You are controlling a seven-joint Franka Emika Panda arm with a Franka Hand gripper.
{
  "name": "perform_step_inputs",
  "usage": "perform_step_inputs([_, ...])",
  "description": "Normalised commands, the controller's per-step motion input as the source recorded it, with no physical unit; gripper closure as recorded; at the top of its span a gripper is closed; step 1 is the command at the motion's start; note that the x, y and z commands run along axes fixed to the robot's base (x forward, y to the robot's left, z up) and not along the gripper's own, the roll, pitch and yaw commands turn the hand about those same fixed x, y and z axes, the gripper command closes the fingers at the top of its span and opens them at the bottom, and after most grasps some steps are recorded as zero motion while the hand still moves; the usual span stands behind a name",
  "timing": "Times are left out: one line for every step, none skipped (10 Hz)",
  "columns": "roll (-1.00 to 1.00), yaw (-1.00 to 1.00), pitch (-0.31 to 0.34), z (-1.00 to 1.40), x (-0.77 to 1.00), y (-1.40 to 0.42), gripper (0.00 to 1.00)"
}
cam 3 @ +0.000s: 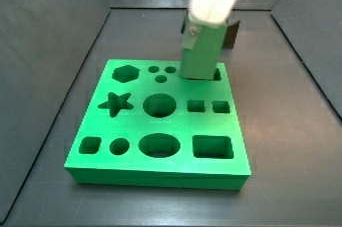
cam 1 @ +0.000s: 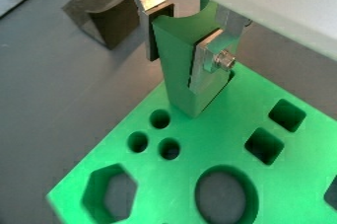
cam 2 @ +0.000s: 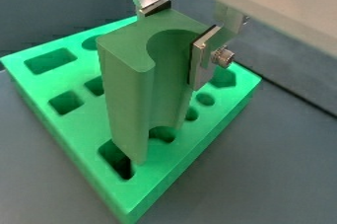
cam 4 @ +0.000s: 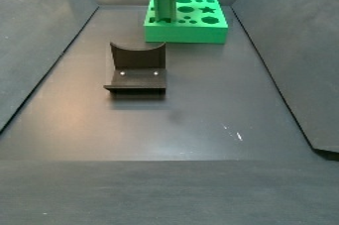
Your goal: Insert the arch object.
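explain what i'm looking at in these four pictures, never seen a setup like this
It is a robot with one arm. Two pictures come from cameras on its wrist, looking down past the gripper. The other two come from cameras fixed at the side. On the dark floor lies a green board with shaped holes. Apart from it stands a dark fixture, part of the rig. The gripper is over the board, its jaws shut on a tall green arch object, held upright with its lower end at the board.
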Motion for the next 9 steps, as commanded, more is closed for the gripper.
perform_step_inputs([-0.01,-0.13,0.004,-0.34,0.34,0.05,1.00])
perform_step_inputs([-0.04,-0.21,0.000,-0.41,0.52,0.01,1.00])
perform_step_inputs([-0.02,-0.04,0.000,-0.49,0.00,0.11,1.00])
perform_step_inputs([0.00,-0.01,-0.033,-0.77,-0.01,0.14,1.00])
perform_step_inputs([0.00,-0.03,-0.019,-0.77,-0.03,0.14,1.00])
perform_step_inputs([0.00,-0.02,-0.017,-0.63,-0.09,0.17,1.00])
perform_step_inputs([-0.09,-0.01,-0.090,-0.17,-0.07,0.06,1.00])
perform_step_inputs([-0.09,0.00,-0.040,0.00,0.00,0.09,1.00])
perform_step_inputs([0.00,0.00,0.000,0.00,0.00,0.00,1.00])
